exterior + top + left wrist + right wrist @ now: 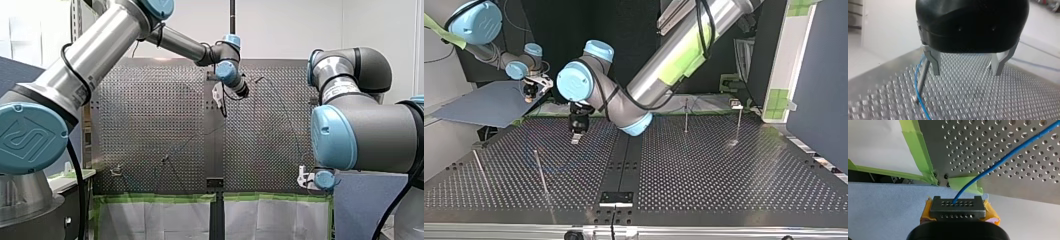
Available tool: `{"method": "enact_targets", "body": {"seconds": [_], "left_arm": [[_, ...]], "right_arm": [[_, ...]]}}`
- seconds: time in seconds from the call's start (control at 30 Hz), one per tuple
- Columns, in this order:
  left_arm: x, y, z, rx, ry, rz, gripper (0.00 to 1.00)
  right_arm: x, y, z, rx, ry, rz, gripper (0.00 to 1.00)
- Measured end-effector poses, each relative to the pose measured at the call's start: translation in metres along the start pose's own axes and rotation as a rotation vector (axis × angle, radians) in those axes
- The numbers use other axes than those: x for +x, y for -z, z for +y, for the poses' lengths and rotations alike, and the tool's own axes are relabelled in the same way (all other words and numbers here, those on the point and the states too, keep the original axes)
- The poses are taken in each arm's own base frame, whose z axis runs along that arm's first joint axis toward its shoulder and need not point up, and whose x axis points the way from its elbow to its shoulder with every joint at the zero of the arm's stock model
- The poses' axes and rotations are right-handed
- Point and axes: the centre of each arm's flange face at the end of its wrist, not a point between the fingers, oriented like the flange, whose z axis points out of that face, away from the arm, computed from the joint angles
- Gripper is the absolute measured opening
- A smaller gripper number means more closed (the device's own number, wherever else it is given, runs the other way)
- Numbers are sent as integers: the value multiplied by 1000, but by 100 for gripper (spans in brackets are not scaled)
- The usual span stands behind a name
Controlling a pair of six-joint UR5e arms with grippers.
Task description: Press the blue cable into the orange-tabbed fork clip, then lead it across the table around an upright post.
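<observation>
Nearest, the right wrist view: my right gripper (957,207), yellow-padded, is clamped on the blue cable (1008,156), which leads out over the perforated table's (968,150) green-taped corner. Only the left wrist view shows my left gripper (966,67) empty, its metal fingers spread, with a thin post (922,80) and the cable beside one finger. From across the table, the cable is only a faint loop.

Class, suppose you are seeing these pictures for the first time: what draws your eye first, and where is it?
The blue cable, running from my shut right gripper out over the perforated table. Next, my left gripper, metal fingers open, above the table beside a thin post that the cable passes.
</observation>
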Motion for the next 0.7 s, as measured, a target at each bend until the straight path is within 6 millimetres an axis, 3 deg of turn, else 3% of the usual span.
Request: {"method": "enact_targets", "body": {"seconds": [0.43,0.7], "left_arm": [[-80,46,-55,187,-67,-78,100],[-90,46,-65,283,-20,-99,100]], "right_arm": [[-1,1,-5,16,8,-4,0],[-1,1,-5,16,9,-4,0]]}}
